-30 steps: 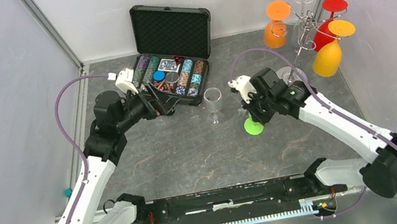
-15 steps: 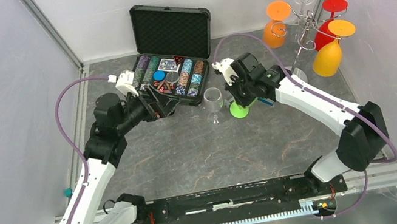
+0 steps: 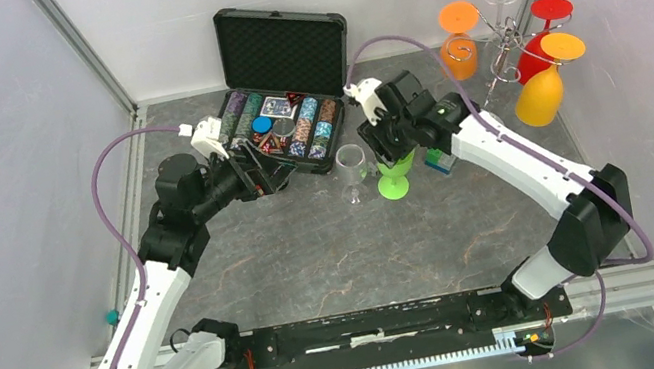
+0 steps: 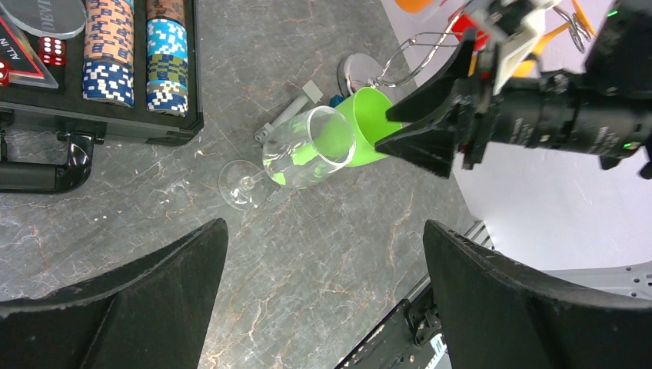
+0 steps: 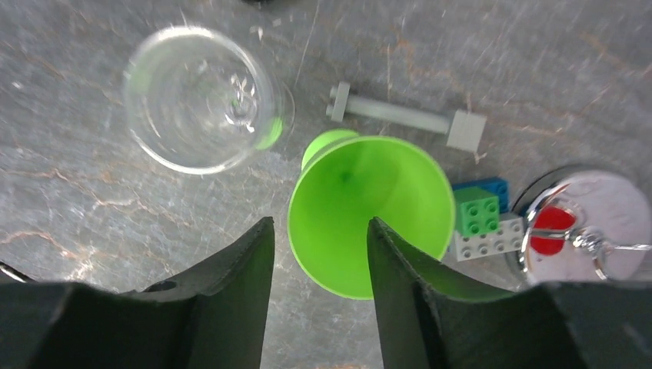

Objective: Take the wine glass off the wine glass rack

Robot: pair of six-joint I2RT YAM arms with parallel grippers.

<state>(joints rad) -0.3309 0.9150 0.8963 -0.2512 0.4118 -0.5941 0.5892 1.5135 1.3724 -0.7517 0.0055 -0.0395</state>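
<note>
A green wine glass (image 3: 394, 176) stands upright on the table beside a clear wine glass (image 3: 352, 168). My right gripper (image 3: 388, 141) hovers right over the green glass (image 5: 369, 223). It is open: its fingers straddle the near rim, and a gap shows at the left finger. The wine glass rack (image 3: 502, 40) stands at the back right with orange, red and yellow glasses hanging on it; its shiny disc base (image 5: 592, 223) lies just right of the green glass. My left gripper (image 3: 265, 170) is wide open above bare table, short of the clear glass (image 4: 307, 146).
An open case of poker chips (image 3: 284, 80) sits at the back middle. A grey bolt (image 5: 400, 119) lies behind the green glass, and toy bricks (image 5: 480, 219) lie between the glass and the rack's base. Walls close in on both sides.
My right arm carried the green glass a little toward the back, set it upright beside the clear glass, and its jaws opened. The left arm stayed still.
</note>
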